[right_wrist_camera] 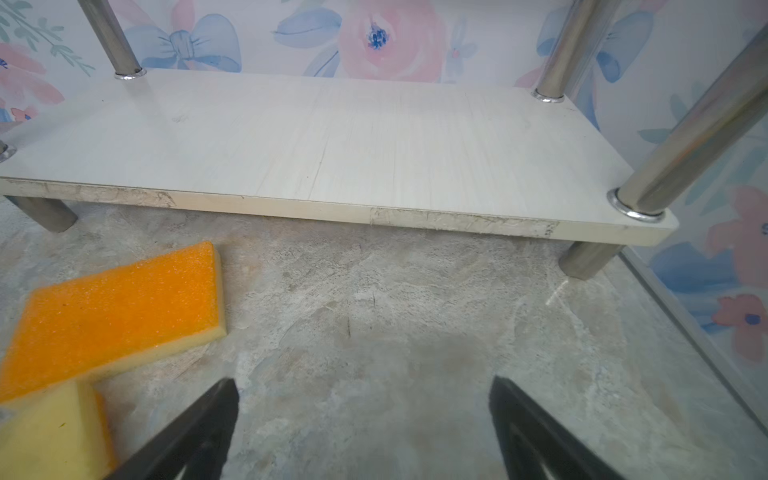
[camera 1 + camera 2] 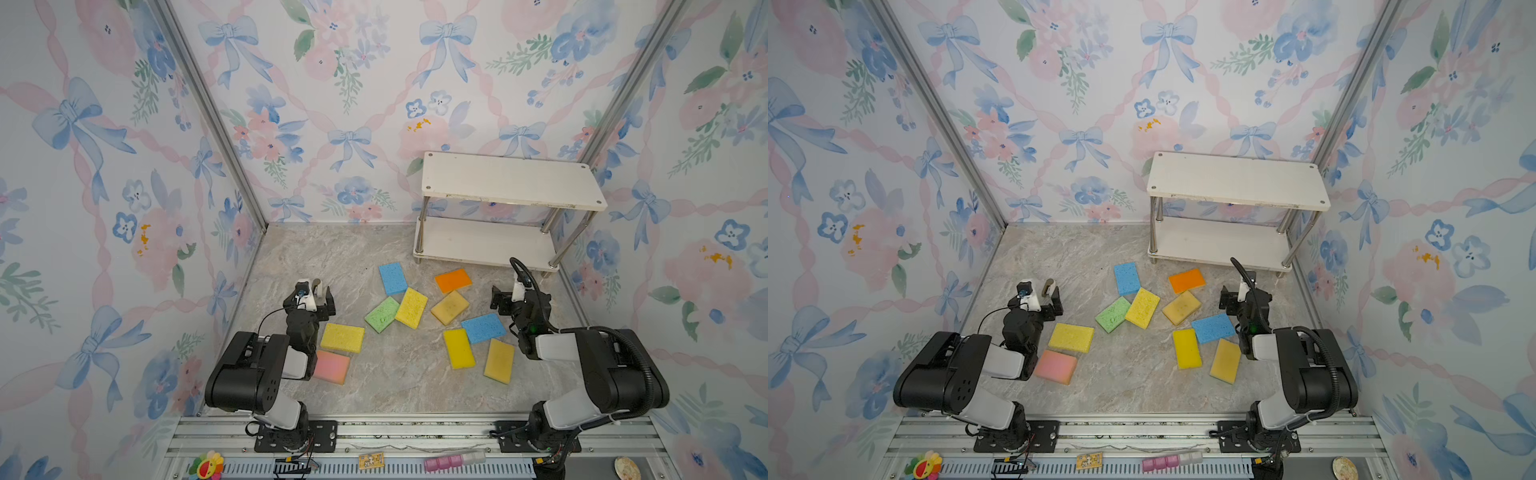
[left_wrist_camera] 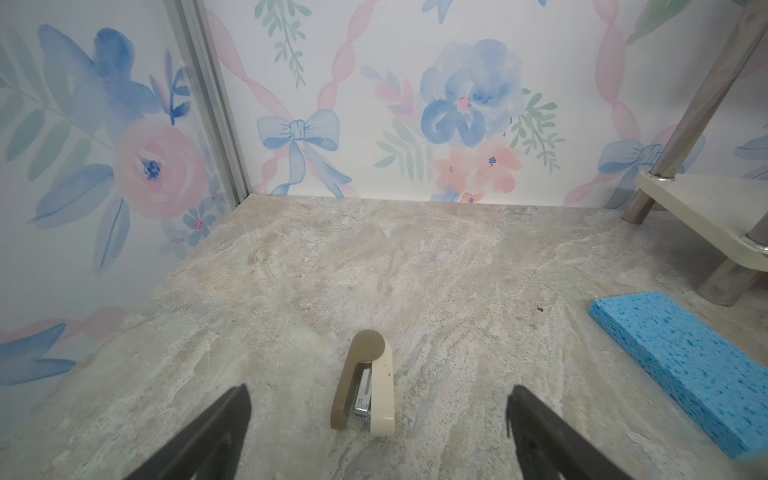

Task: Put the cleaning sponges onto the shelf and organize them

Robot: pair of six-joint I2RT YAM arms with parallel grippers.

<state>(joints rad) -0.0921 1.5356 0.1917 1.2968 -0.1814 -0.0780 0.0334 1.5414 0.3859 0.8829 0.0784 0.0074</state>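
Sponges [image 2: 411, 308] loose on tabletop [image 2: 332, 249] between left gripper [image 3: 378, 390] and right gripper [image 1: 363, 382], both spread wide and empty.

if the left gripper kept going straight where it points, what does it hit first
Can't be sure. The beige stapler is lying on the table just ahead of the open left gripper, in line between its jaws. It might hit it or pass above it; height is unclear.

White two-tier board shelf with shiny metal posts [image 2: 511, 178] stands upright, back right. Ten flat rectangular porous sponges [image 2: 411, 308] lie flat, scattered on the marbled tabletop [image 2: 353, 249] before it. Blue sponge [image 2: 392, 278] and orange sponge [image 2: 453, 280] lie nearest it. Pink sponge [image 2: 331, 367] is at front left. Green sponge [image 2: 382, 314] touches a yellow one. Others are yellow, tan-yellow and blue.
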